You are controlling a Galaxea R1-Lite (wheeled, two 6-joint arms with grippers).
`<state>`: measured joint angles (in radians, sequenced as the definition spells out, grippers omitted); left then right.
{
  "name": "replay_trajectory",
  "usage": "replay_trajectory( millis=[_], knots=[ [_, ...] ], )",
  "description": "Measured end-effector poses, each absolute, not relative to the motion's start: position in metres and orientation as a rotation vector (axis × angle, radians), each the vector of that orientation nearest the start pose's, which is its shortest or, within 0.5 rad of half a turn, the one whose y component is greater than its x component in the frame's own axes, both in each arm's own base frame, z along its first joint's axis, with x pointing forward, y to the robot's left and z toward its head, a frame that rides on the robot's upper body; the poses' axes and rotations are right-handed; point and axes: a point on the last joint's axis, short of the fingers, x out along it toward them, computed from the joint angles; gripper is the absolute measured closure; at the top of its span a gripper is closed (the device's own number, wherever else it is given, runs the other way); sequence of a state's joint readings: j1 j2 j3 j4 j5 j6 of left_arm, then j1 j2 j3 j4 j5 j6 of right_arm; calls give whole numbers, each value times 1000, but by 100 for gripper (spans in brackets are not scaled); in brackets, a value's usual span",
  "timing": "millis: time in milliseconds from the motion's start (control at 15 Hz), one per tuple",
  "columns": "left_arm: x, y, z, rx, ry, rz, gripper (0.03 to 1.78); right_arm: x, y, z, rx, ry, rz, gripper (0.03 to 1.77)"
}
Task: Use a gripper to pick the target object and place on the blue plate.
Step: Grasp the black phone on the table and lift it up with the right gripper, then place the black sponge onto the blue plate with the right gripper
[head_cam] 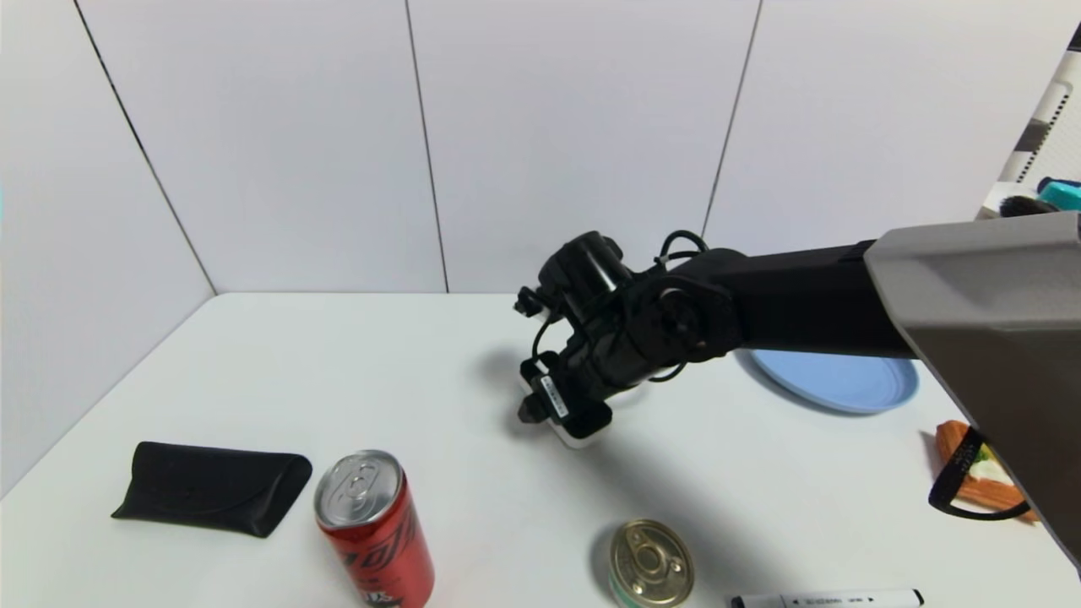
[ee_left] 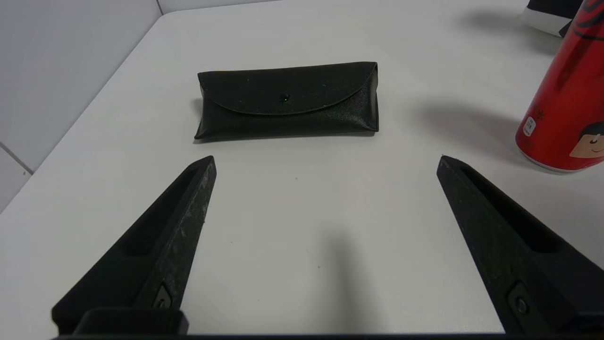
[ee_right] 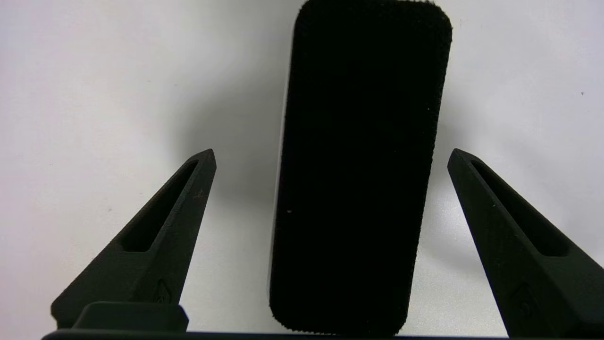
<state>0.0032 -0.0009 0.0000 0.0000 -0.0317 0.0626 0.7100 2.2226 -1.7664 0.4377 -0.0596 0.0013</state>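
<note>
The white table (head_cam: pixel 279 371) holds everything. The right arm reaches out over the middle of it. The blue plate (head_cam: pixel 853 384) sits on the table behind that arm, on the robot's right side and well apart from the block.

The step now looks like the grab. The right gripper (ee_right: pixel 330 158) is down over the eraser block (ee_right: pixel 358 165), and its two fingers are wide open, holding nothing. The block lies flat on the table between the fingers, black top up, with a gap on each side. A thin bit of its white base peeks out along one edge. In the head view only a white corner of the block shows under the gripper.

Next, I think the fingers need to squeeze shut on the block's long sides, then lift.

The left gripper (ee_left: pixel 325 158) waits near the black glasses case (ee_left: pixel 288 99) and the red can (ee_left: pixel 566 104), also wide open and empty.
</note>
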Motion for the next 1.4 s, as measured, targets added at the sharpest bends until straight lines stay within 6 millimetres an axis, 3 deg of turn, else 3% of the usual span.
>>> replay_trajectory(
  millis=[333, 667, 1067, 1267, 1400],
  knots=[
    [-23, -1, 75, 63, -2, -29, 12, 336, 286, 143, -346, 850, 605, 10],
    [-23, -1, 75, 63, -2, -29, 12, 338, 287, 139, -355, 854, 605, 78],
    [-23, -1, 75, 62, -2, -28, 12, 339, 287, 140, -352, 849, 604, 83],
    [-23, -1, 75, 62, -2, -29, 12, 337, 278, 159, -330, 818, 594, 83],
    [-23, -1, 75, 62, -2, -28, 12, 336, 260, 177, -312, 806, 567, 83]
  ],
)
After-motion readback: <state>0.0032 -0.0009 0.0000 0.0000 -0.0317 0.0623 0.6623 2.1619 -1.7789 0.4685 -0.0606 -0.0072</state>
